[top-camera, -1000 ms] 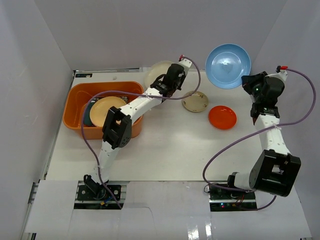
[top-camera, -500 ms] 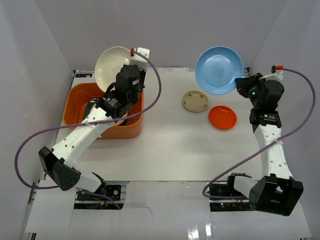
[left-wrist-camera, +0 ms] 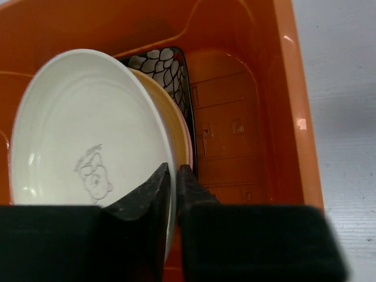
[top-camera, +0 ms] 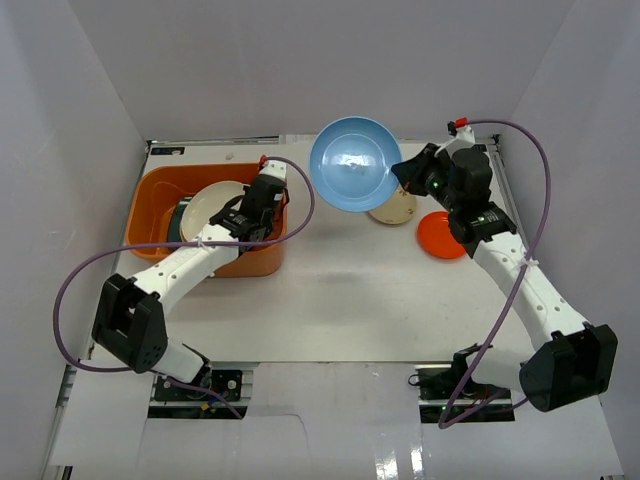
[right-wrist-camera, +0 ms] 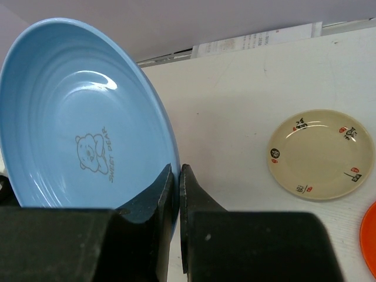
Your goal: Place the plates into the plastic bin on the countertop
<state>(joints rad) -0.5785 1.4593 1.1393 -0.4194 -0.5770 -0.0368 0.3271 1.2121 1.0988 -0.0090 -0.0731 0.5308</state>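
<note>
The orange plastic bin (top-camera: 158, 186) (left-wrist-camera: 258, 88) stands at the back left of the countertop (top-camera: 340, 290). Inside it a cream plate (top-camera: 213, 205) (left-wrist-camera: 88, 135) leans on a tan plate (left-wrist-camera: 171, 114) and a black floral square plate (left-wrist-camera: 158, 64). My left gripper (top-camera: 262, 193) (left-wrist-camera: 174, 167) pinches the cream plate's rim, with a thin slit beside one finger. My right gripper (top-camera: 403, 172) (right-wrist-camera: 176, 167) is shut on the rim of a blue plate (top-camera: 350, 165) (right-wrist-camera: 76, 117), held tilted in the air over the table's middle back.
A small tan patterned plate (top-camera: 399, 208) (right-wrist-camera: 320, 154) lies on the table, partly behind the blue plate in the top view. A small orange plate (top-camera: 445, 235) (right-wrist-camera: 371, 241) lies to its right. White walls enclose the surface.
The left arm brought the cream plate down from above the bin's back edge into the bin. The right arm swung the blue plate leftward from the back right toward the middle.
</note>
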